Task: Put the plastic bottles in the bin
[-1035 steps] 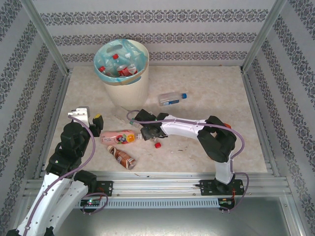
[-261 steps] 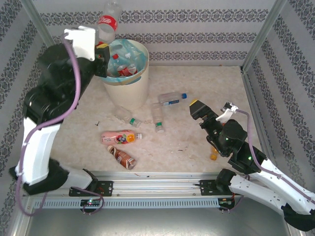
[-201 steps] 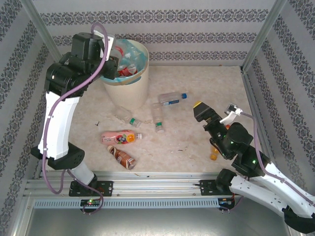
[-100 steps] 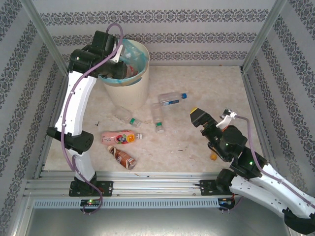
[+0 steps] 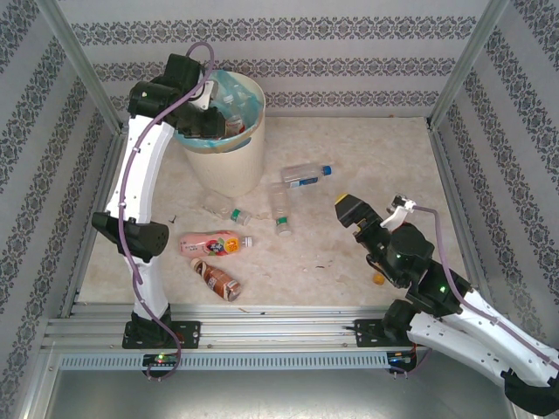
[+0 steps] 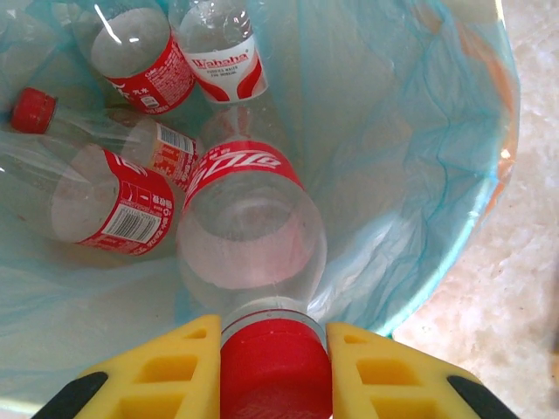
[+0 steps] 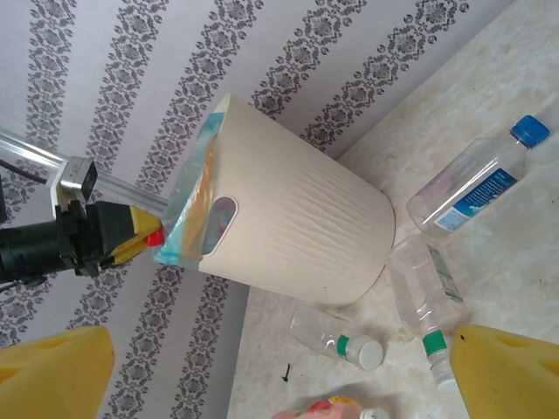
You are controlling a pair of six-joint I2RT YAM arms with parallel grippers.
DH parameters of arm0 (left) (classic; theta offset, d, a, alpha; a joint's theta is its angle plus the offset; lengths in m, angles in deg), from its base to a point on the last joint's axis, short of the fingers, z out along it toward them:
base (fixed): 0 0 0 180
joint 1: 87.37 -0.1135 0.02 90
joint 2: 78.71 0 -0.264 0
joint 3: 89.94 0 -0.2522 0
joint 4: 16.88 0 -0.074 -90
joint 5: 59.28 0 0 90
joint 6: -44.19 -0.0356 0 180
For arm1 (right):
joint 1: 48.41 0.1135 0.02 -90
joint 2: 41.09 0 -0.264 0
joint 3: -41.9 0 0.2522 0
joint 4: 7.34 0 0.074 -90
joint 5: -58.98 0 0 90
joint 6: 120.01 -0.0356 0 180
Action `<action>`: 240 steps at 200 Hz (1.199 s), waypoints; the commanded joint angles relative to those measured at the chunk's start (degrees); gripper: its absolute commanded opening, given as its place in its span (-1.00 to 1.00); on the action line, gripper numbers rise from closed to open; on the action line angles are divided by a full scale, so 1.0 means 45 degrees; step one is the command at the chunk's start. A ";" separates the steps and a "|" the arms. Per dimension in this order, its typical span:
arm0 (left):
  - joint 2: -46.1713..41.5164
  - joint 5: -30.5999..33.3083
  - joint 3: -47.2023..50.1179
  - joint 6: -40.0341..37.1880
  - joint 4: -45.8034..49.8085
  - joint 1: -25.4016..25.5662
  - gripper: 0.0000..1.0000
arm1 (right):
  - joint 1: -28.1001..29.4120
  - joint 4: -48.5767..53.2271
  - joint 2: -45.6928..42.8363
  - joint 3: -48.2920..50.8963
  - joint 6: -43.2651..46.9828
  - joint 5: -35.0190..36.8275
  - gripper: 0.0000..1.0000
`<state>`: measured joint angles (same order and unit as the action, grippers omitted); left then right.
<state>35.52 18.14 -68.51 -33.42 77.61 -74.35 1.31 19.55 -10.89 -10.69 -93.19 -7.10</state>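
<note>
The left gripper (image 6: 275, 353) has its blocky yellow plastic fingers (image 6: 188, 371) pinched on the smooth red cap (image 6: 275, 375) of a clear bottle (image 6: 249, 236) with a glossy red label. That bottle hangs cap-up. Its long axis runs from the gripper down into the bin (image 6: 419, 175), with the rounded base lowest, inside the rim. It hangs over the binned bottles (image 6: 109, 205), clear cylinders with red labels lying on the crinkled turquoise liner. The bin is a round cream tub with fine vertical ribs and a handle slot (image 7: 223, 218), standing at the far left of the marbled counter (image 5: 367, 157).

The right gripper (image 7: 281, 349) is spread wide and holds nothing, above the counter's near right.

Lying flat on the counter are:
- a blue-capped bottle (image 5: 306, 175)
- a green-capped bottle (image 5: 279, 208)
- a smaller green-capped bottle (image 5: 225, 209) near the bin's foot
- a pink-labelled bottle (image 5: 212, 243)
- a brown bottle (image 5: 220, 279)
</note>
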 commanded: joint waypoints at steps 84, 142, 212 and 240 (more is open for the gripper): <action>0.1390 0.0012 -0.0202 0.1291 -0.1882 -0.0639 -0.27 | 0.0029 0.0031 0.0364 0.0233 -0.0424 -0.0220 0.96; 0.2058 0.0367 -0.0381 0.1554 -0.2218 -0.0851 -0.39 | 0.0027 -0.0024 0.0661 0.0162 -0.0414 -0.0198 0.96; 0.3016 0.1278 -0.0375 0.1217 -0.1666 -0.0837 -0.50 | 0.0046 0.0098 0.0652 0.0269 -0.0570 -0.0277 0.96; 0.3306 0.1556 -0.0360 0.1078 -0.1533 -0.0829 -0.44 | 0.0044 0.0092 0.0706 0.0308 -0.0648 -0.0336 0.96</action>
<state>46.78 18.10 -70.00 -27.06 67.46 -77.26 1.31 19.94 -7.64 -9.92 -94.94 -8.02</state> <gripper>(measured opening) 0.286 0.982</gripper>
